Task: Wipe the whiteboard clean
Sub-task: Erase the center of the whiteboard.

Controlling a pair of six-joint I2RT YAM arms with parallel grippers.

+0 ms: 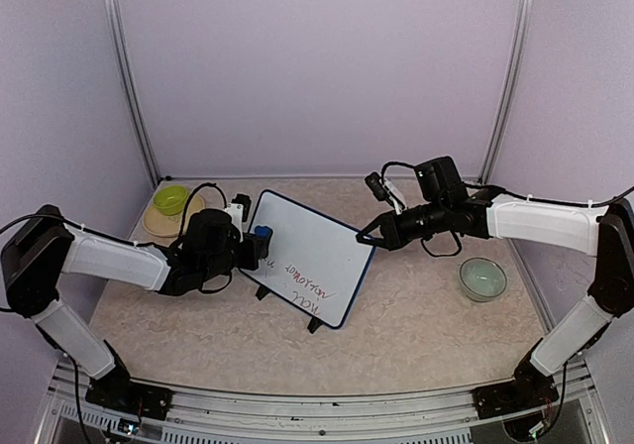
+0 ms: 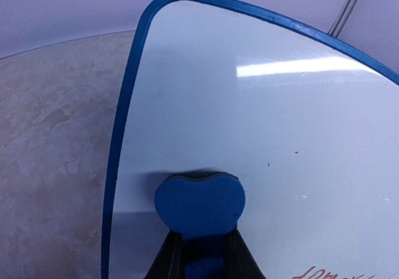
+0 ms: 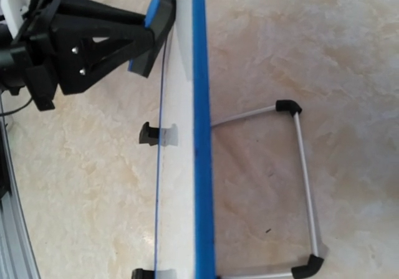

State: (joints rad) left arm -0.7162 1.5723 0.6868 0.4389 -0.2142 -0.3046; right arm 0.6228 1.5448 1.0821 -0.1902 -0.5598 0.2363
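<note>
Left hand [image 1: 254,248] pinches blue eraser [image 1: 263,234] against whiteboard [image 1: 322,231]; red writing [image 1: 309,283] lies toward 4-5 o'clock; right hand [image 1: 369,238] closed.

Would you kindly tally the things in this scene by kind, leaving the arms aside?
bowls: 2 (yellow-green bowl, pale green bowl)
plate: 1
whiteboard: 1
blue eraser block: 1
Total: 5
</note>
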